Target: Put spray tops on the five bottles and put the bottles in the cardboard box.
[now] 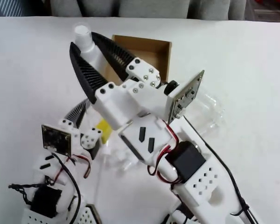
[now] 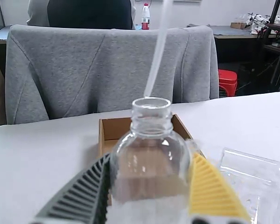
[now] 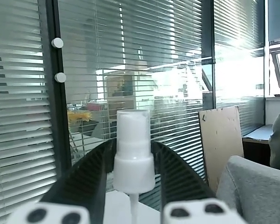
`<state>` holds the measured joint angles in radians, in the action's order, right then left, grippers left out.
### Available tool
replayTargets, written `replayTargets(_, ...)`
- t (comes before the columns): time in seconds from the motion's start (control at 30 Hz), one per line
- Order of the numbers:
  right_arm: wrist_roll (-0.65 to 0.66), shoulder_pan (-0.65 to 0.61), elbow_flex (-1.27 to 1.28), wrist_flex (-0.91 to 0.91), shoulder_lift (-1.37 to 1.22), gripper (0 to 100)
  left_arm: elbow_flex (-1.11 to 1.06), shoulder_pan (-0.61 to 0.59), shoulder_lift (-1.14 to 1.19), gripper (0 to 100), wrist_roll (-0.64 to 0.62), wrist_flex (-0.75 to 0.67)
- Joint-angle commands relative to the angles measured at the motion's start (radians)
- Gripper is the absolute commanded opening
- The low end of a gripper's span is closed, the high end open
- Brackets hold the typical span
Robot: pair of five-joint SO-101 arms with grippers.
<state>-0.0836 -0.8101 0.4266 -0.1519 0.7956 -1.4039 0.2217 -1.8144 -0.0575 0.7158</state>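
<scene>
Two holds: left gripper [image 2: 151, 161] pinches upright bottle [image 2: 150, 140]; right gripper [image 3: 133, 145] pinches spray top [image 3: 133, 163] above its open mouth; cardboard box [image 2: 113, 127] just beyond, twelve o'clock.

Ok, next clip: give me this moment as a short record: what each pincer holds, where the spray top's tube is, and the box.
left pincer: shut on an upright clear bottle, neck open
right pincer: shut on a white spray top, held above that bottle
dip tube: hangs down, its end at the bottle's mouth; top not yet seated
cardboard box: on the table behind the held bottle; its visible part holds no bottle
plastic tray: clear, lying outside the box
</scene>
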Motion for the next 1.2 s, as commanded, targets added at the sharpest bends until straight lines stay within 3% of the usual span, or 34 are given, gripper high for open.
replayTargets(0.0,-0.003,-0.008,-0.011,-0.047,0.012,1.5,0.005,0.005,-0.015,6,0.011,0.0)
replayTargets(0.87,-0.005,-0.008,0.02,-0.091,-0.068,1.9,0.006,0.005,-0.015,6,0.011,0.0)
replayTargets(1.17,-0.011,-0.008,0.023,-0.194,-0.068,1.7,0.008,0.005,-0.015,6,0.008,0.0)
